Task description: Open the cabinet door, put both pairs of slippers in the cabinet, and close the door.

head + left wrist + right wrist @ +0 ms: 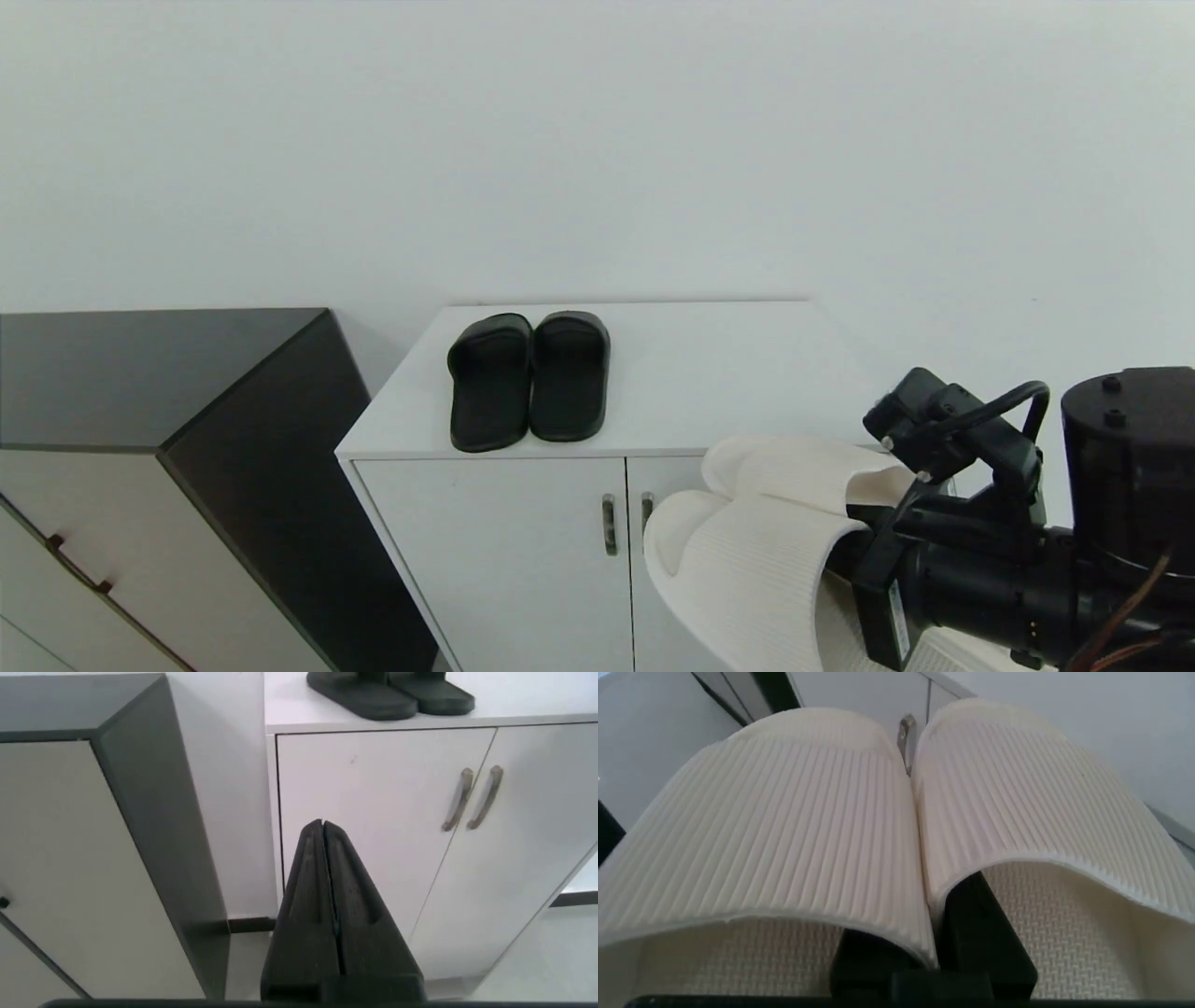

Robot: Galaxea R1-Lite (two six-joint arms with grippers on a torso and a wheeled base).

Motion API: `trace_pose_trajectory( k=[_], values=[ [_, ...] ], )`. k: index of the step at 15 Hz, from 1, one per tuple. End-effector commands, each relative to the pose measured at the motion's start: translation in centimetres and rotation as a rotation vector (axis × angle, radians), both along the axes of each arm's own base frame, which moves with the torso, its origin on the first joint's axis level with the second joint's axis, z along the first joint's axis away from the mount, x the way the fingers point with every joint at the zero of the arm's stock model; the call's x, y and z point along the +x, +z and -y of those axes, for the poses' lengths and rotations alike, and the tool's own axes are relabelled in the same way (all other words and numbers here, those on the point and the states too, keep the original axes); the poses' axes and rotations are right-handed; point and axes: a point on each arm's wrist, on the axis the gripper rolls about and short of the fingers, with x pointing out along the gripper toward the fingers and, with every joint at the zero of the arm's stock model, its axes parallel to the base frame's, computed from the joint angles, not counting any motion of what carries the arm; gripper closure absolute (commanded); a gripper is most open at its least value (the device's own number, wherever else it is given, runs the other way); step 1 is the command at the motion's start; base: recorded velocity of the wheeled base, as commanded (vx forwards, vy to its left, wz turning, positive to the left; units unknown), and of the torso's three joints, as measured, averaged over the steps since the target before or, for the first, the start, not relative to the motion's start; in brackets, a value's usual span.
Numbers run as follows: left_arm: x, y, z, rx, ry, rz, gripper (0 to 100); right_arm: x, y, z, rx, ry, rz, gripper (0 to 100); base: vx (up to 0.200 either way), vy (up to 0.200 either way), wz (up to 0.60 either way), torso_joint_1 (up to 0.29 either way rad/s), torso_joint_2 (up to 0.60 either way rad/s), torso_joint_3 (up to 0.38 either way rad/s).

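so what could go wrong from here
Both doors are closed, and the right gripper holds the white slippers in front of the right one; opening it could knock them. One gripper pinches both slippers at their inner edges, so one might slip out.

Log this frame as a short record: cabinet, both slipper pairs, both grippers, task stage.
cabinet: white, both doors shut, handles side by side
black slippers: paired on the cabinet top, toward its left
white slippers: held together by the right gripper, in front of the right door
left gripper: shut, empty, facing the cabinet front
beside it: dark cabinet on the left
task stage: door not yet opened, both pairs outside
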Motion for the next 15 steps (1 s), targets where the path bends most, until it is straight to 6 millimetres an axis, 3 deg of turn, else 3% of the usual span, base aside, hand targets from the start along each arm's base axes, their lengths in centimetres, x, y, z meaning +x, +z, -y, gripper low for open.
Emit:
trace_pose_trajectory(
  k=[1, 6, 11, 12, 15],
  values=[
    [0.00, 0.00, 0.00, 0.000, 0.001, 0.001, 100, -0.03, -0.13, 0.02, -0.004, 0.000, -0.003, 100, 0.000, 0.000, 0.00, 0.000, 0.00, 0.000],
    [0.00, 0.00, 0.00, 0.000, 0.001, 0.001, 100, -0.15, -0.61, 0.10, -0.013, 0.014, -0.018, 100, 0.000, 0.000, 0.00, -0.019, 0.05, 0.029],
    [0.00, 0.00, 0.00, 0.003, 0.002, 0.001, 100, -0.19, -0.66, 0.09, -0.016, 0.016, -0.020, 100, 0.000, 0.000, 0.00, -0.199, 0.48, 0.278],
    [0.00, 0.00, 0.00, 0.009, 0.001, 0.001, 0, -0.22, -0.66, 0.07, -0.016, 0.017, -0.020, 100, 0.000, 0.000, 0.00, -0.207, 0.51, 0.305],
    [0.00, 0.00, 0.00, 0.009, 0.002, 0.001, 0, -0.35, -0.80, 0.08, -0.021, 0.021, -0.022, 100, 0.000, 0.000, 0.00, -0.203, 0.52, 0.307]
  ],
)
